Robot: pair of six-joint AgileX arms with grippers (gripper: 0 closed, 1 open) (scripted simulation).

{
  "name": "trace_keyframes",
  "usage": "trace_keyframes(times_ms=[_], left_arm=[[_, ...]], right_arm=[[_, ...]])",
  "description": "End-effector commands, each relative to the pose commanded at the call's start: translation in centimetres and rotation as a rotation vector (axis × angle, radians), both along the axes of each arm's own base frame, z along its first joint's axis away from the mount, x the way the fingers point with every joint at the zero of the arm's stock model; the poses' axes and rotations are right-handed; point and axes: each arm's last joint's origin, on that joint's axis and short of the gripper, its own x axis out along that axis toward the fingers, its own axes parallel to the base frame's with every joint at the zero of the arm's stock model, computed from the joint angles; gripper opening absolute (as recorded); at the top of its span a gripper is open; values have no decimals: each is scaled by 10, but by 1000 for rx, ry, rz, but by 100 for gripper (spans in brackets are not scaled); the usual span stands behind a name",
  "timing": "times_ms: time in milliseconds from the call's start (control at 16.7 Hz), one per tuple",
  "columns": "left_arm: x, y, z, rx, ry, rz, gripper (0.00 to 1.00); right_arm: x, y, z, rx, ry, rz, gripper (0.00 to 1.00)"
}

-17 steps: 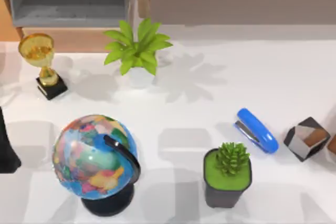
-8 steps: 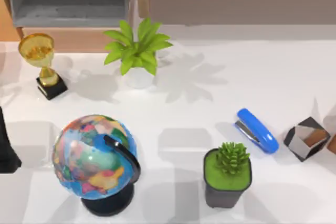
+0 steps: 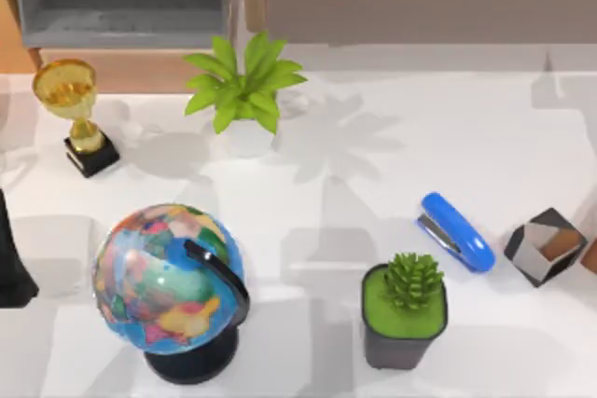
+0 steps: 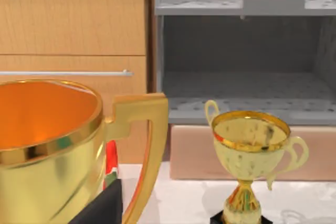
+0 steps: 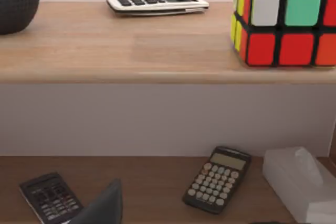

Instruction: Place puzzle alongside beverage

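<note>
1. Red, green, white and yellow tiles on black frame: puzzle (image 5: 286, 17) at upper right of right wrist view, resting on upper wooden shelf (image 5: 115, 51), not grasped.
2. Dark fingertip at that view's lower left; jaw opening cannot tell, nothing visibly held.
3. Left wrist view faces gold trophy (image 4: 252, 156); opening cannot tell.
4. Beverage not identifiable; likely reaching for puzzle first.
</note>
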Motion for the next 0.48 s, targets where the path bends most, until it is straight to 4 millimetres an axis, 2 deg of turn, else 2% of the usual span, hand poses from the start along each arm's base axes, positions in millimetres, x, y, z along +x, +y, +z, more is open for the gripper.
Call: trace_keyframes(times_ms=[240, 360, 480], left_arm=[[0, 0, 0, 0, 0, 0, 100], [0, 0, 0, 0, 0, 0, 100], [0, 0, 0, 0, 0, 0, 100]], right_arm=[[72, -26, 13, 3, 1, 0, 100], [95, -38, 15, 2, -6, -1, 100], [108, -45, 16, 1, -16, -2, 100]])
